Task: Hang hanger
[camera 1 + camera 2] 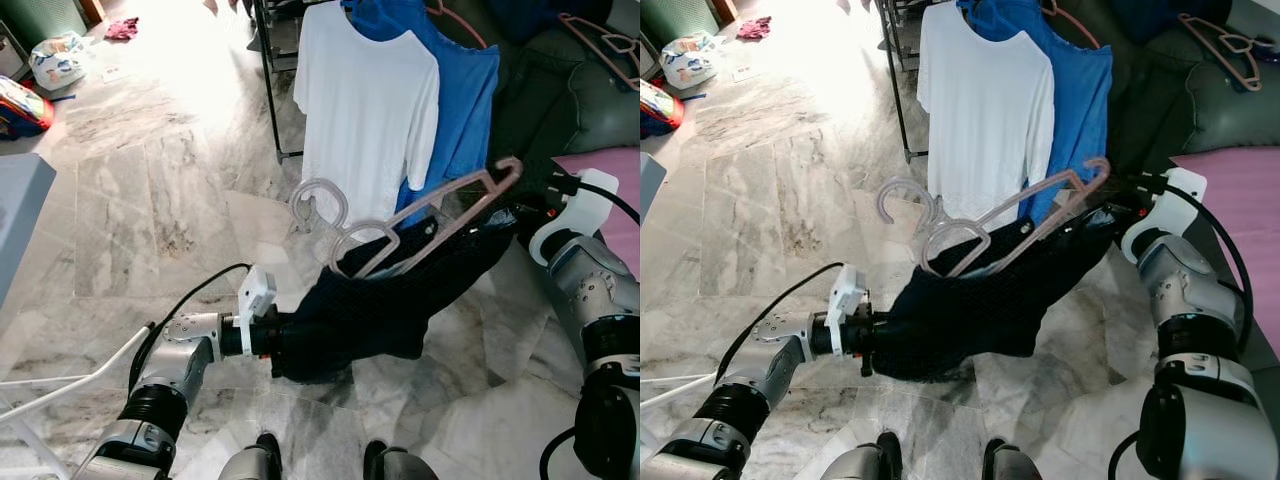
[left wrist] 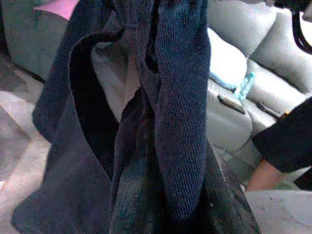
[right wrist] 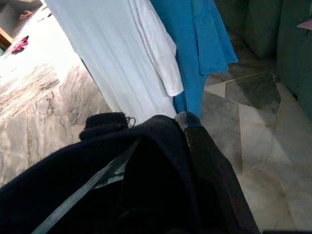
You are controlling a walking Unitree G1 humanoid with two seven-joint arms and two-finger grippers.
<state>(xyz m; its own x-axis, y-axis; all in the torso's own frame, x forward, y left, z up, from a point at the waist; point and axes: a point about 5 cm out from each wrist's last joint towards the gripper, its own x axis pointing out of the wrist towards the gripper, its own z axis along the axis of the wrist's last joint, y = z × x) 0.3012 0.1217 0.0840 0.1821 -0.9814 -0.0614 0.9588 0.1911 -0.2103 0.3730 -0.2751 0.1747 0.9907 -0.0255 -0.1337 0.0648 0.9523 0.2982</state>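
Note:
A dark navy garment hangs stretched between my two grippers above the marble floor. A pale pink hanger lies slanted in its top, hook sticking out towards the left and one shoulder end up by my right gripper. My left gripper is buried in the garment's lower left end and grips the cloth. In the right wrist view one black finger shows with the cloth folded over it. Just beyond hang a white T-shirt and a blue shirt.
A black clothes rack carries the two shirts. A dark green sofa with pink hangers stands at the right. Bags lie far left, white tubing near left. A person's arm shows by a grey sofa.

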